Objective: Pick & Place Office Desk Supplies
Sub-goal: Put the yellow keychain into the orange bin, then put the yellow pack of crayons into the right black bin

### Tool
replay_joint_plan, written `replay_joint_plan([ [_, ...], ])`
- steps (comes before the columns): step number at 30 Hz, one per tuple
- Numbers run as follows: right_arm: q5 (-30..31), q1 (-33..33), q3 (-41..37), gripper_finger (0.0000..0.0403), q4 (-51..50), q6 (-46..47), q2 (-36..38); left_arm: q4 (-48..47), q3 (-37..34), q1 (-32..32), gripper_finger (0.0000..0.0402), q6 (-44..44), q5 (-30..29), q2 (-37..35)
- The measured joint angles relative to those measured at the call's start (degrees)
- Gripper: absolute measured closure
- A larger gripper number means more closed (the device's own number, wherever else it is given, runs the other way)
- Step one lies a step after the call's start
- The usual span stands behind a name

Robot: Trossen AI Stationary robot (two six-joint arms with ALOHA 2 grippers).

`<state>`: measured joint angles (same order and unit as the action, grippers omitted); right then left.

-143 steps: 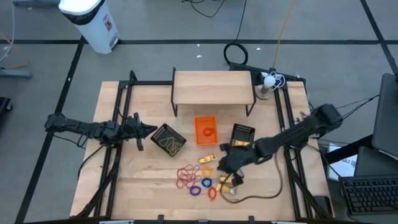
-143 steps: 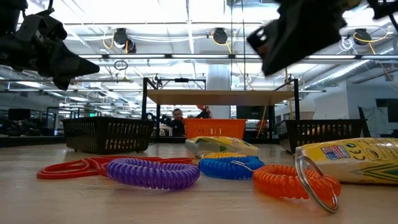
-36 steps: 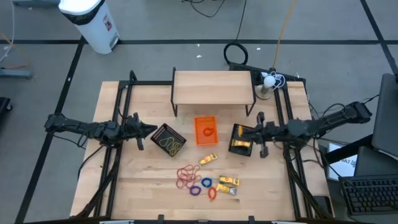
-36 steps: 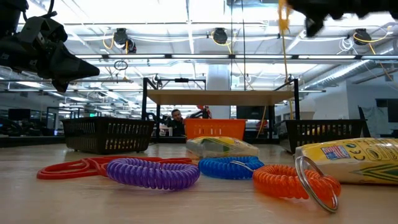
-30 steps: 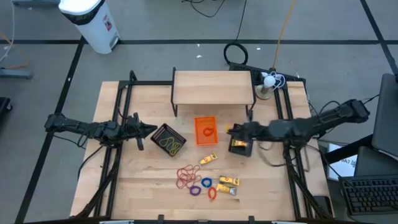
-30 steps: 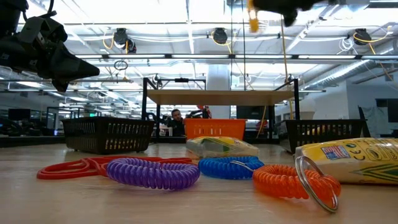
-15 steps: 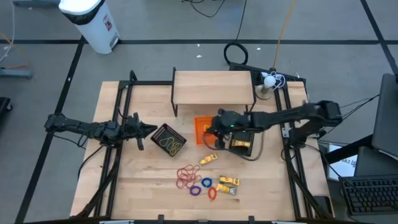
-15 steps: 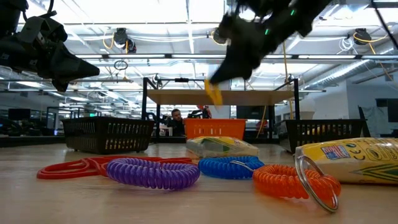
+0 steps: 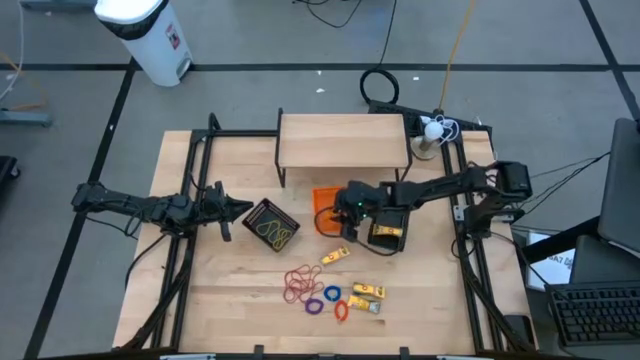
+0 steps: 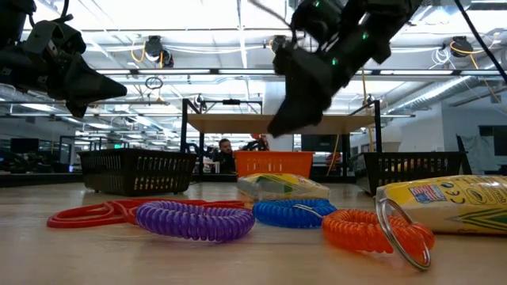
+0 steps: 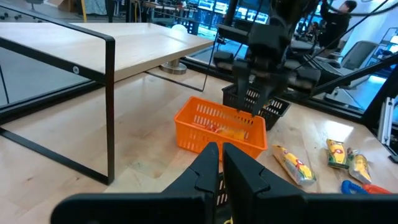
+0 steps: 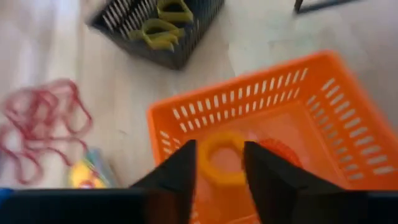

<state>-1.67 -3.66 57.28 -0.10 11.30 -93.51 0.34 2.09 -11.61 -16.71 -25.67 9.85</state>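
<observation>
So the right claw (image 12: 217, 171) sits right over the orange basket (image 9: 322, 199), fingers spread a bit with nothing pinched. A yellow ring (image 12: 222, 160) lies directly below the gap, inside the basket next to an orange ring (image 12: 280, 151). Main risk I see: the fingers hang low, so pulling away sideways could clip the basket wall and shove it, or drag that ring back out. The rest of the supplies, red rubber bands (image 9: 298, 284) and a yellow packet (image 9: 334, 256), lie on the table beyond the basket. The left claw (image 11: 219, 163) is pinched closed, parked well off.
</observation>
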Motion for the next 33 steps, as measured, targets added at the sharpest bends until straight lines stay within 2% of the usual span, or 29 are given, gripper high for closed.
replay_joint_plan([
  [2,0.0,-0.1,0.1,0.0243,0.6,1.2,2.3,0.0,0.0,0.0,0.0380,0.0,0.0,0.0],
  [4,-0.5,0.0,0.0,0.0238,-1.3,1.0,5.9,0.0,0.0,0.0,0.0380,-0.1,0.0,0.0],
  [6,-1.3,1.0,0.0,0.0268,-0.7,-1.2,9.9,0.0,0.0,0.0,0.0380,-0.1,0.0,0.0],
  [9,-1.7,2.8,-0.5,0.0361,1.2,-5.6,17.7,0.0,0.0,0.0,0.0380,-0.3,0.0,0.0],
  [11,-1.7,4.1,-1.4,0.0389,3.9,-7.1,23.2,0.0,0.0,0.0,0.0380,-0.3,0.0,0.0],
  [18,-1.1,7.2,-6.2,0.0401,4.2,-6.5,40.9,0.0,0.0,0.0,0.0380,-0.2,0.0,0.0],
  [24,-1.0,9.7,-16.1,0.0402,9.8,-6.2,54.3,-0.1,0.0,0.0,0.0380,-0.4,0.0,0.0],
  [33,2.9,11.3,-31.4,0.0403,15.9,-4.6,70.0,-0.1,0.0,0.0,0.0380,-1.4,0.1,0.0],
])
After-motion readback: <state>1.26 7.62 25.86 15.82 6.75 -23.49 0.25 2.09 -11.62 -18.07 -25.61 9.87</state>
